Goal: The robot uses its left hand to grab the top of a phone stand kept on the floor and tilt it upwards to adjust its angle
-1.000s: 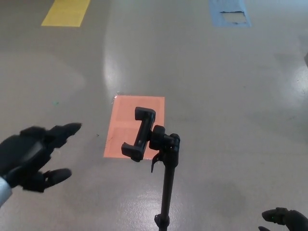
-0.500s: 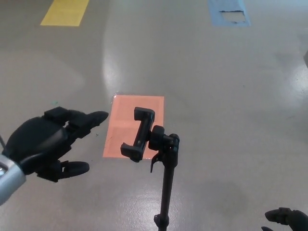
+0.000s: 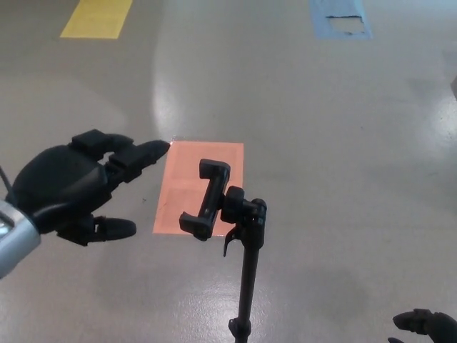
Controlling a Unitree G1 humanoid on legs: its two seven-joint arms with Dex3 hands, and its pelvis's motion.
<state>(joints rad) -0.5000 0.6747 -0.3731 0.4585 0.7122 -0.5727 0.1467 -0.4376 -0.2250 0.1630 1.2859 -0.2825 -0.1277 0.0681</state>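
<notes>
1. The black phone stand with a slim metal pole and a plastic clamp head [image 3: 221,214] stood on the floor a little below the middle of my view. Its empty clamp [image 3: 207,199] overlapped the lower right edge of an orange rectangle taped to the floor [image 3: 187,182].
2. I judged it light and top-heavy. The pole [image 3: 249,286] looked stiff, but I could not see the base (it ran out of the bottom of the picture), so a hard shove might have tipped it.
3. The clamp looked like hard, smooth plastic, likely a bit slippery. The joint behind it [image 3: 245,212] probably resisted with friction.
4. I reckoned the best hold was the clamp's upper jaw, pinched between thumb and fingers, then levered upward about the joint.
5. My left hand [image 3: 75,189] hovered to the left of the clamp, apart from it, empty, with two fingers stretched toward the orange patch and the thumb spread below.
6. My right hand [image 3: 425,327] barely showed at the bottom right corner. I could not tell how it was set.
7. The floor was smooth grey concrete [image 3: 321,143] with a glossy sheen, so the stand might have slid.
8. A yellow marking [image 3: 98,18] and a blue marking [image 3: 340,18] lay far off at the top.
</notes>
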